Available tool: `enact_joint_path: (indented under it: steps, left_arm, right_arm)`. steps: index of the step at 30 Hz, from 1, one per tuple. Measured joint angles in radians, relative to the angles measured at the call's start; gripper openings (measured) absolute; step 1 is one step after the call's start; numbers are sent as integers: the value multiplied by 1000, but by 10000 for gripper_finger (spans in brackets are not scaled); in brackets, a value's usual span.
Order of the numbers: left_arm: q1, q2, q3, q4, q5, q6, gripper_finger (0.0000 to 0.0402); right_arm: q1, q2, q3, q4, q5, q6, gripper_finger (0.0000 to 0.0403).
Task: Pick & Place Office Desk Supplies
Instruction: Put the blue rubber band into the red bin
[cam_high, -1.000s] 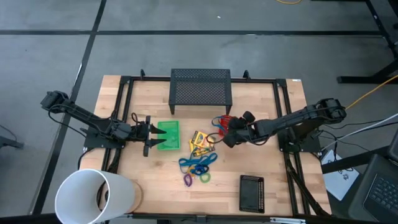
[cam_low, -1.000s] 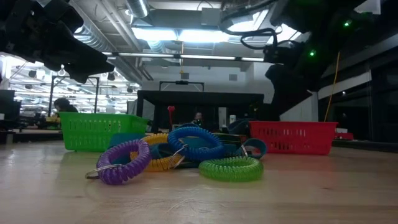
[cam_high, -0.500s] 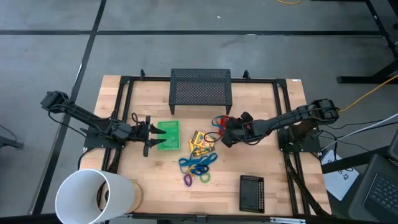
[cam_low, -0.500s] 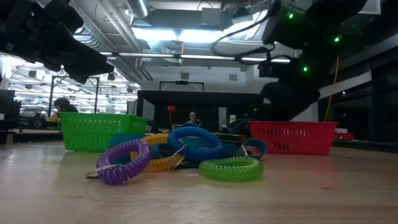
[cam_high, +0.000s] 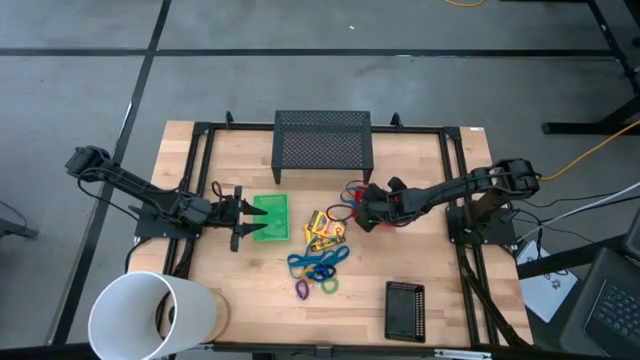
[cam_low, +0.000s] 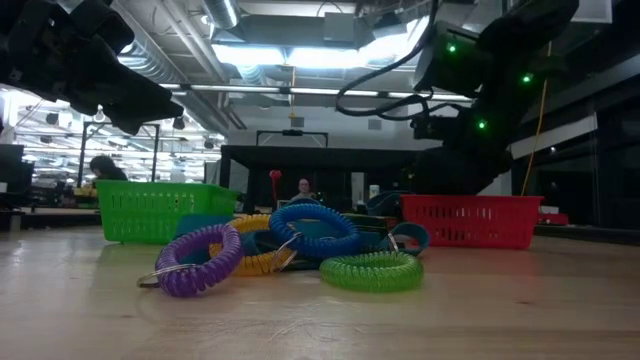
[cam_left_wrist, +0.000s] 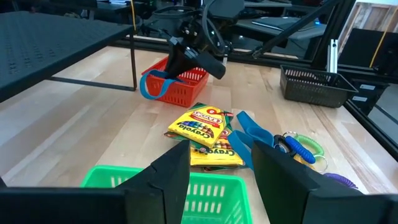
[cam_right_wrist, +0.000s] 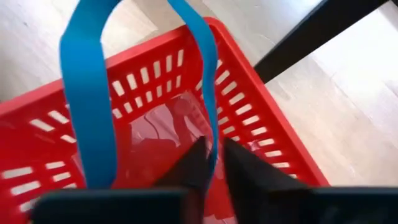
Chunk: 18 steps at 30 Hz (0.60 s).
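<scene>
Right gripper (cam_right_wrist: 208, 163) pinches blue band (cam_right_wrist: 84, 106) closed, dangling over red tray (cam_right_wrist: 261, 118). Left gripper (cam_left_wrist: 214, 163) open beside green tray (cam_left_wrist: 161, 186), away from red tray. Risk: band apparently overhangs rim, may snag or fall outside.

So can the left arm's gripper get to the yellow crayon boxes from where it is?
Probably yes. The left gripper is open and points across the green tray at the yellow crayon boxes beyond it. Only that low tray lies between, so passing over it should work. The right gripper is busy over the red tray.
</scene>
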Motion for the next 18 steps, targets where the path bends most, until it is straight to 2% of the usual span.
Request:
enact_joint_path:
  steps: [5,10,18]
  left_arm:
    - [0,0,0,-6,0,0,169]
    - [0,0,0,-6,0,-2,169]
    - [0,0,0,-6,0,-3,169]
  right_arm:
    - [3,-41,0,-1,10,-1,11]
    - [28,-136,1,-28,49,8,6]
    - [93,-288,2,-250,112,156,2]
